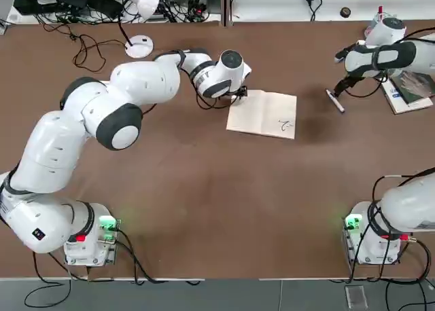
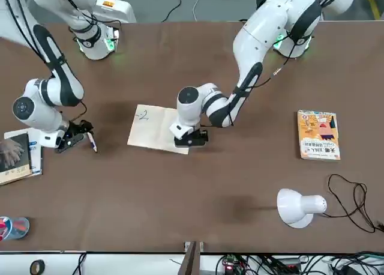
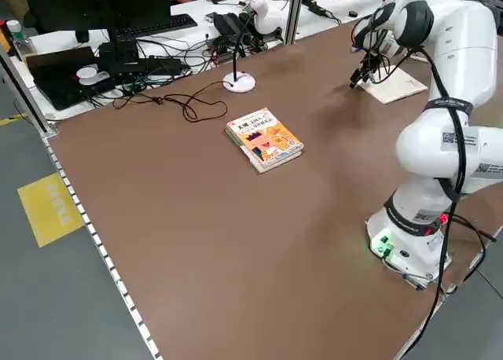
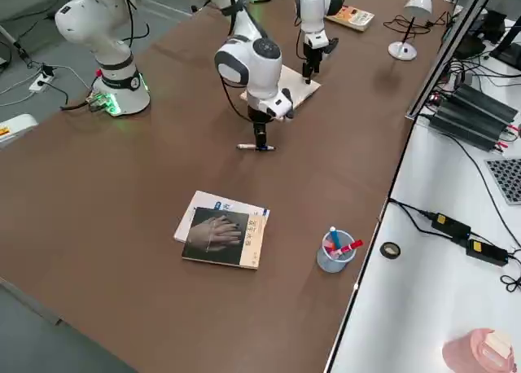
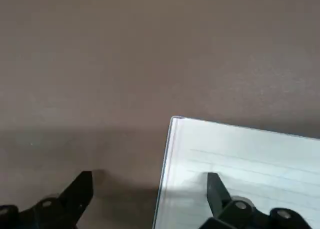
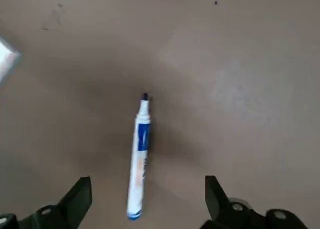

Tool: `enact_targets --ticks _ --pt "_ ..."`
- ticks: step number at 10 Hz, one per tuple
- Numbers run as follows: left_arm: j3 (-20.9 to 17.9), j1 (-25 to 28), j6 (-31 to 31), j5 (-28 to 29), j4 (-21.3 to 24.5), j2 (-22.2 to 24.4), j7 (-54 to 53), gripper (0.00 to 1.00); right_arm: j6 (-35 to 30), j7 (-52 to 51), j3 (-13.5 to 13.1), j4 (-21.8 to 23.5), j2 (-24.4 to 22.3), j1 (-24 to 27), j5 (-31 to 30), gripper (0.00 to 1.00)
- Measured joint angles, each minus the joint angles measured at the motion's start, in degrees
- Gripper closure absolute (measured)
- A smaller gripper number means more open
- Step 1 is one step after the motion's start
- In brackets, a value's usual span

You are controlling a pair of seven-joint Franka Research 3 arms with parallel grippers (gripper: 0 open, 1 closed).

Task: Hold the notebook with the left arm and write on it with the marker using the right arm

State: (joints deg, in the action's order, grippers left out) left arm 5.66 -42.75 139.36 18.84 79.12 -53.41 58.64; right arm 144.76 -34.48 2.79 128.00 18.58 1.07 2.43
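The right gripper hangs just above the brown table with its two fingers spread wide and nothing between them; the marker lies flat on the table under that gap, touching neither finger, its cap off and the dark tip pointing away from the wrist. From overhead the marker sits to the right of the notebook, well apart from it; the right gripper is at its far end.

The left gripper is also spread wide, one finger down on the lined page near the notebook's corner, the other beyond the page edge over bare table; it pins the left edge of the notebook, which lies open and flat with a small dark scribble on its right part.

Further out, a dark-covered book on white papers lies past the marker near the table's right edge; an orange-yellow book and a white desk lamp are on the left arm's side; a cup of pens stands near the far edge.
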Motion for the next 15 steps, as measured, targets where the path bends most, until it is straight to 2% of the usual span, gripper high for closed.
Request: enact_targets --ticks 8,15 --pt "0.0 0.0 0.0 0.0 0.0 0.0 0.0 0.0 7.5 -0.9 0.2 5.6 1.5 0.0 -0.3 0.0" --pt "0.0 0.0 0.0 0.0 0.0 0.0 0.0 0.0 9.7 -1.0 0.4 7.9 1.5 -0.4 -0.3 0.0"
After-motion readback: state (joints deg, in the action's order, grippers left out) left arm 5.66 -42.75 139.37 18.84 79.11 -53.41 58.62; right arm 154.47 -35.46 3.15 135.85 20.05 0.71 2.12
